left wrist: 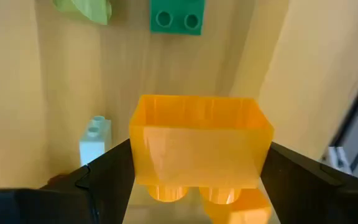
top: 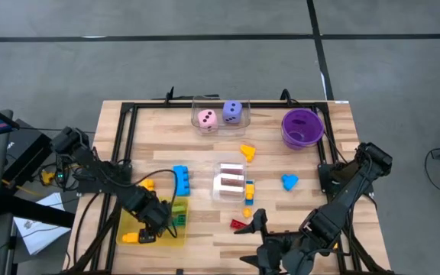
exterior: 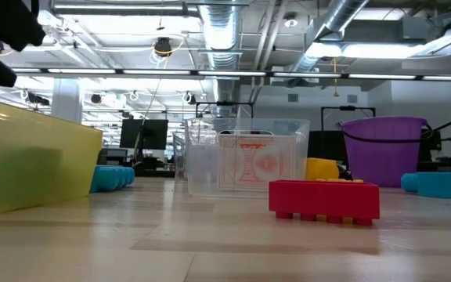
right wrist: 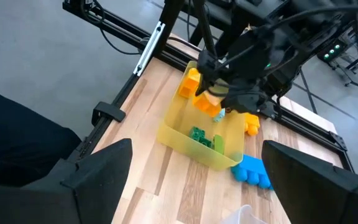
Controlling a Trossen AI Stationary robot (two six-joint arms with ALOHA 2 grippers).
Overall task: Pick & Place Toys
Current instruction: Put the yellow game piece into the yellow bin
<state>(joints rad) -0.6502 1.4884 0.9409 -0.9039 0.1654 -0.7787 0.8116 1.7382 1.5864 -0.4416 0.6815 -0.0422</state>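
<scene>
High view: the left end effector (top: 148,226) is seen over the yellow translucent tray (top: 176,238) at the near left of the counter (top: 205,145), closed on an orange brick (top: 131,237). A green brick (top: 179,216) lies inside the tray. A blue brick (top: 181,180) and a yellow brick (top: 147,184) lie just beyond the tray. At mid-counter a clear box (top: 231,180) holds small playing cards, with a stack of yellow and blue bricks (top: 249,190) touching its right side. A red brick (top: 239,224) lies near the front edge, a yellow shape (top: 247,151) and a blue shape (top: 289,182) farther back. A second clear box (top: 220,115) at the far edge holds a pink die (top: 207,118) and a purple die (top: 233,112); the purple round bowl (top: 302,127) stands to its right. The right end effector (top: 260,244) hangs at the near edge, its fingers spread and holding nothing.

Low view: the red brick (exterior: 324,200) is seen in front, the card box (exterior: 245,164) behind it, the tray wall (exterior: 30,160) at the left, the bowl (exterior: 385,150) at the right.

Left wrist view: the orange brick (left wrist: 199,144) is clamped between the 2 dark fingers (left wrist: 107,180) above the tray floor, where a green brick (left wrist: 177,16) and a pale blue brick (left wrist: 95,139) lie.

Right wrist view: the left arm is seen holding the orange brick (right wrist: 206,102) over the tray (right wrist: 185,144); the blue brick (right wrist: 252,171) lies beside it.
</scene>
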